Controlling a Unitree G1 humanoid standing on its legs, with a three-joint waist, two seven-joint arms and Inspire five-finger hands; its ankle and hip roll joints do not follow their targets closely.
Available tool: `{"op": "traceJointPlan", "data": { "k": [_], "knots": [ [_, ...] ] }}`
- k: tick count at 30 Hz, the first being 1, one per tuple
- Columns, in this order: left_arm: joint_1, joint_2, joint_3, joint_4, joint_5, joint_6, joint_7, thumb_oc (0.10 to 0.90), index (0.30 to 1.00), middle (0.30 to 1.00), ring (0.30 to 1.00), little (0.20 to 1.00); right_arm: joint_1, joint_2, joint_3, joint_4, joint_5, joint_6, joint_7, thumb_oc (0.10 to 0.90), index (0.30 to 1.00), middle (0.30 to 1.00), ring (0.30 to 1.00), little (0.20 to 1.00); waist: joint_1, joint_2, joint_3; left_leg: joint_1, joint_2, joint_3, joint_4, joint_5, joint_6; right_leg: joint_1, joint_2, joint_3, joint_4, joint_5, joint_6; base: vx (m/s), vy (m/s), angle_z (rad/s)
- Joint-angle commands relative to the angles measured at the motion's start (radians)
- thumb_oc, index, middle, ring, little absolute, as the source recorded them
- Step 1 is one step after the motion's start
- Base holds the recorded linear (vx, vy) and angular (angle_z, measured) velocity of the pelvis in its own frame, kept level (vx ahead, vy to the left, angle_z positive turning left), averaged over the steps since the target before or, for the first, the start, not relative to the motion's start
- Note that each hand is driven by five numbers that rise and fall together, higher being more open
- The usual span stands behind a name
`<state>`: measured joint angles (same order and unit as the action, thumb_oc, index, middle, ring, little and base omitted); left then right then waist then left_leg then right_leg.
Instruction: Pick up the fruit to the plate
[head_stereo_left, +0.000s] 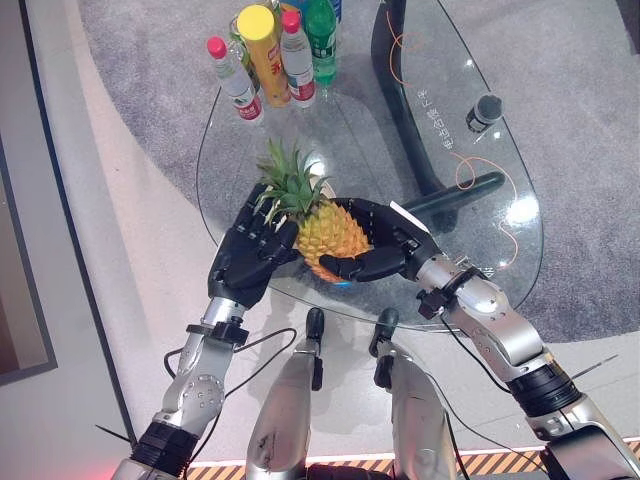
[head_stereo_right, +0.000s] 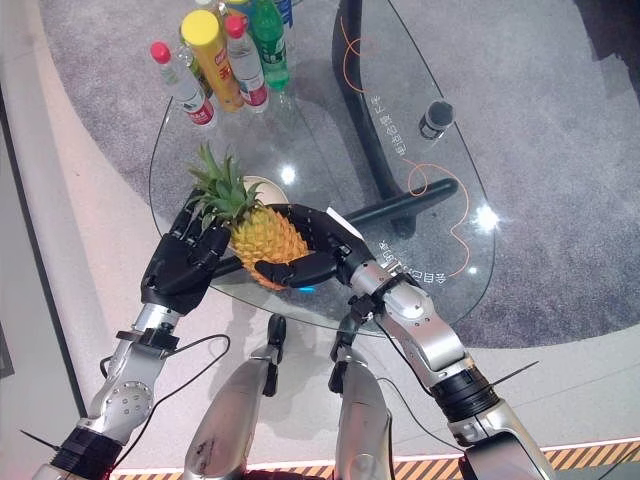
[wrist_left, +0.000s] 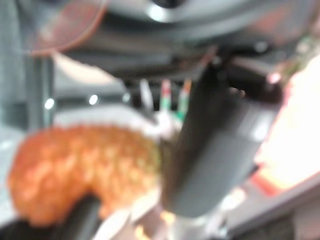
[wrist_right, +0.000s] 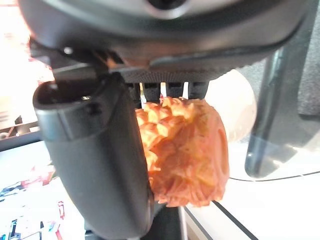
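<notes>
A yellow-orange pineapple with a spiky green leaf crown (head_stereo_left: 318, 222) sits between both dark hands above the near edge of the oval clear-glass worktop (head_stereo_left: 500, 250). The right hand (head_stereo_left: 385, 250) cups the fruit from the right and below, its fingers curled round the yellow body; in the right wrist view the thumb lies against the scaly rind (wrist_right: 185, 150). The left hand (head_stereo_left: 252, 250) is open beside the pineapple on the left with fingers fairly straight and spread, fingertips reaching the base of the crown, but its open palm is clear of the fruit, which the right hand alone holds. The crown tilts up and towards the far left.

Just behind the pineapple, a pale round plate (head_stereo_right: 262, 188) lies on the glass, mostly hidden by the leaves; whether the fruit touches it cannot be told.

At the far end of the worktop stands a cluster of bottles: a tall yellow cylindrical can with a yellow lid (head_stereo_left: 264, 52), two clear plastic bottles with red caps (head_stereo_left: 233, 78), and a green plastic bottle (head_stereo_left: 321, 40). A small dark-capped jar (head_stereo_left: 484, 112) stands well apart on the right side of the glass. A thin orange cord (head_stereo_left: 470, 170) shows by the table's black base. Grey carpet (head_stereo_left: 580, 150) lies underneath.
</notes>
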<state>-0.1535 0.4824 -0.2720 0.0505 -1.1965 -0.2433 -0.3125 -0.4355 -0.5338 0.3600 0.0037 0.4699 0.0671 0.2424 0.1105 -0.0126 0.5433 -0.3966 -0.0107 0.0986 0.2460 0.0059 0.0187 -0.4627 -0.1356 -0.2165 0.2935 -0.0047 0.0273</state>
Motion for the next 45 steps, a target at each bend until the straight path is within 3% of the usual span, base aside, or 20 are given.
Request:
{"op": "traceJointPlan", "data": {
  "k": [1, 14, 17, 20, 25, 30, 39, 42, 44, 45],
  "knots": [
    [-0.02, 0.018, -0.01, -0.204, -0.032, -0.008, -0.099, 0.8, 0.9, 0.9, 0.9, 0.9, -0.061, -0.001, -0.002, -0.216, 0.032, -0.152, 0.061, 0.1, 0.3, 0.3, 0.3, 0.2, 0.009, 0.006, -0.023, -0.007, -0.05, 0.006, 0.084, -0.07, 0.019, 0.069, 0.026, -0.056, 0.049, -0.026, 0.023, 0.0, 0.0, 0.0],
    [-0.044, 0.017, -0.077, -0.231, -0.076, -0.024, -0.167, 0.8, 0.9, 0.9, 0.9, 0.9, -0.089, -0.022, 0.164, -0.235, -0.034, -0.074, 0.201, 0.1, 0.3, 0.3, 0.3, 0.2, 0.016, 0.006, -0.023, -0.015, -0.078, -0.018, 0.072, -0.057, 0.022, 0.062, 0.033, -0.029, 0.024, -0.008, 0.03, 0.0, 0.004, 0.04],
    [-0.042, 0.009, -0.072, -0.236, -0.09, -0.043, -0.175, 0.8, 0.9, 0.9, 0.9, 0.9, -0.092, -0.027, 0.203, -0.238, -0.058, -0.054, 0.29, 0.1, 0.3, 0.3, 0.3, 0.2, 0.018, 0.006, -0.023, -0.014, -0.082, -0.024, 0.067, -0.051, 0.021, 0.063, 0.035, -0.024, 0.019, -0.006, 0.028, 0.01, 0.01, 0.03],
    [-0.028, -0.004, -0.064, -0.241, -0.128, -0.103, -0.151, 0.8, 0.9, 0.9, 0.9, 0.9, -0.097, -0.033, 0.265, -0.267, -0.084, -0.022, 0.404, 0.1, 0.3, 0.3, 0.3, 0.2, 0.028, 0.004, -0.023, -0.014, -0.089, -0.032, 0.066, -0.051, 0.022, 0.061, 0.038, -0.02, 0.02, -0.007, 0.028, 0.01, 0.004, 0.06],
    [-0.026, -0.043, -0.046, -0.227, -0.143, -0.143, -0.149, 0.8, 0.9, 0.9, 0.9, 0.9, -0.126, 0.007, 0.325, -0.268, -0.099, 0.038, 0.487, 0.1, 0.3, 0.3, 0.3, 0.2, 0.043, 0.001, -0.023, -0.019, -0.093, -0.042, 0.06, -0.045, 0.021, 0.056, 0.039, -0.019, 0.018, -0.003, 0.028, 0.0, -0.005, 0.03],
    [-0.021, -0.077, -0.035, -0.227, -0.161, -0.166, -0.171, 0.8, 0.9, 0.9, 0.9, 0.9, -0.139, 0.062, 0.361, -0.255, -0.087, 0.061, 0.529, 0.1, 0.3, 0.3, 0.3, 0.2, 0.063, -0.004, -0.023, -0.016, -0.098, -0.054, 0.054, -0.046, 0.022, 0.06, 0.039, -0.024, 0.017, -0.004, 0.03, 0.01, -0.01, 0.02],
    [-0.027, -0.106, -0.031, -0.243, -0.16, -0.164, -0.178, 0.8, 0.9, 0.9, 0.9, 0.9, -0.137, 0.106, 0.334, -0.24, -0.063, 0.059, 0.497, 0.1, 0.3, 0.3, 0.3, 0.2, 0.071, -0.013, -0.023, -0.018, -0.102, -0.06, 0.058, -0.049, 0.024, 0.061, 0.037, -0.035, 0.021, -0.002, 0.035, 0.0, -0.003, 0.0],
    [-0.026, -0.124, -0.025, -0.246, -0.234, -0.193, -0.249, 0.8, 0.9, 0.9, 0.9, 0.9, -0.128, 0.114, 0.317, -0.234, -0.06, 0.063, 0.499, 0.1, 0.3, 0.3, 0.3, 0.2, 0.07, -0.016, -0.023, -0.017, -0.102, -0.059, 0.058, -0.05, 0.024, 0.065, 0.036, -0.038, 0.019, -0.001, 0.036, 0.0, 0.0, 0.0],
    [-0.028, -0.135, -0.023, -0.247, -0.291, -0.215, -0.288, 0.504, 0.646, 0.646, 0.646, 0.604, -0.119, 0.123, 0.308, -0.226, -0.064, 0.063, 0.506, 0.1, 0.3, 0.3, 0.3, 0.2, 0.07, -0.017, -0.023, -0.018, -0.101, -0.058, 0.061, -0.052, 0.023, 0.065, 0.034, -0.041, 0.021, -0.002, 0.036, 0.03, 0.007, 0.05],
    [-0.03, -0.14, -0.024, -0.246, -0.316, -0.225, -0.3, 0.221, 0.404, 0.404, 0.404, 0.321, -0.116, 0.128, 0.306, -0.224, -0.067, 0.063, 0.508, 0.1, 0.3, 0.3, 0.3, 0.2, 0.069, -0.018, -0.023, -0.018, -0.101, -0.059, 0.062, -0.052, 0.023, 0.066, 0.034, -0.041, 0.021, -0.002, 0.036, 0.01, 0.005, 0.05]
  ]
}}
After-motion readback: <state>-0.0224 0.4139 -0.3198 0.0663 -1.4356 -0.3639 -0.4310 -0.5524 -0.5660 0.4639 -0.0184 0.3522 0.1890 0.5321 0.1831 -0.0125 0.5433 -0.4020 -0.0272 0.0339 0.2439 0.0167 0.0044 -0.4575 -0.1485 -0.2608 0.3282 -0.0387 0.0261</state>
